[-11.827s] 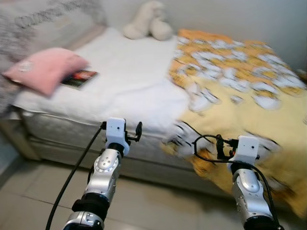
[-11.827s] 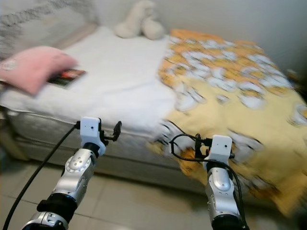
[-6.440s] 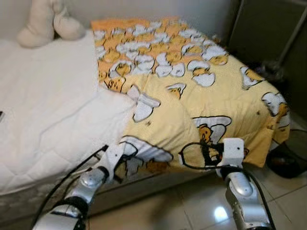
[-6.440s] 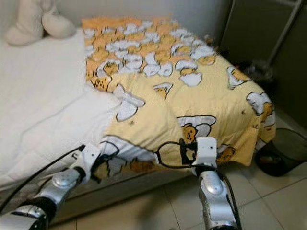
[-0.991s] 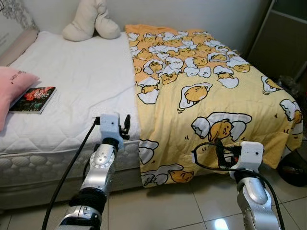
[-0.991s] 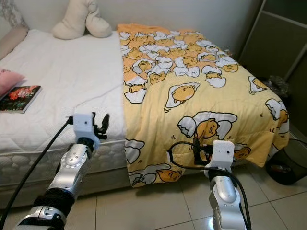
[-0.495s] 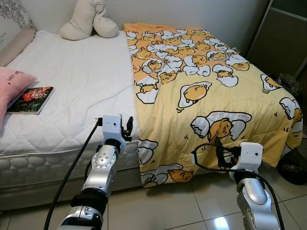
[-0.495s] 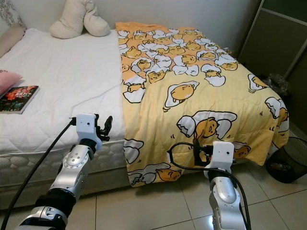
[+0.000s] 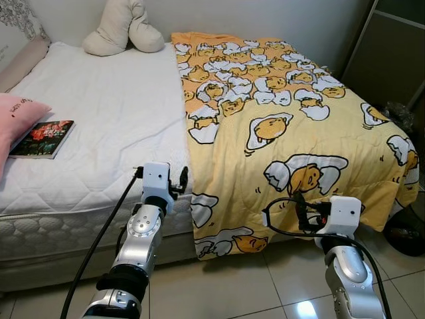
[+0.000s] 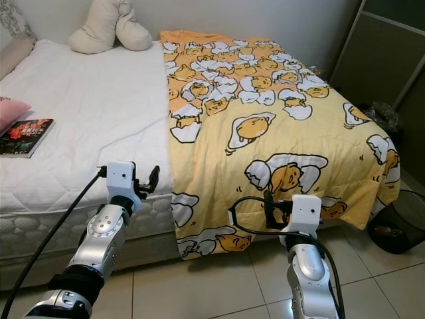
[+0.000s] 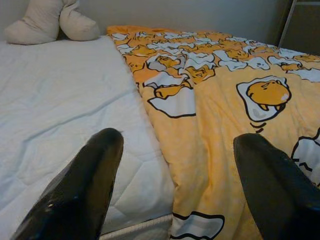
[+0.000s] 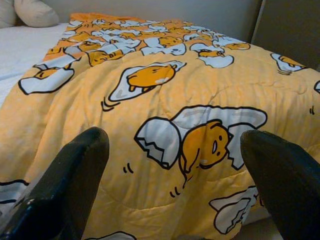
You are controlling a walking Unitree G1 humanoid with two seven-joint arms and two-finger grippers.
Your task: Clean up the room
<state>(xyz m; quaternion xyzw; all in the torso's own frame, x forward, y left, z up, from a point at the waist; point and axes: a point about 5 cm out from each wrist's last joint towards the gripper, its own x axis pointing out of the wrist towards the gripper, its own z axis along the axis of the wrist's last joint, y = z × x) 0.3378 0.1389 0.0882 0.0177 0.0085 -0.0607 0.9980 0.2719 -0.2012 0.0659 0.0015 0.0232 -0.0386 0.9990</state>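
Observation:
A yellow blanket (image 9: pixel 285 119) printed with egg cartoons lies flat over the right half of the bed and hangs over the front edge. The white mattress (image 9: pixel 99 113) is bare on the left. On it lie a book (image 9: pixel 43 138), a pink pillow (image 9: pixel 13 119) and, at the far wall, a cream plush toy (image 9: pixel 126 30). My left gripper (image 9: pixel 179 183) is open at the mattress's front edge, just left of the blanket's edge (image 11: pixel 165 150). My right gripper (image 9: pixel 300 211) is open in front of the hanging blanket (image 12: pixel 165 140). Neither holds anything.
A dark bin (image 10: pixel 395 232) stands on the tiled floor (image 9: pixel 219 286) at the bed's right corner. A dark wardrobe (image 9: pixel 392 53) rises behind it. The bed's front edge runs across just ahead of both arms.
The blanket, bunched and folded back at its left edge 6.4 s ago, now lies flat with a straight edge. In the last second my left gripper has shifted slightly toward that edge.

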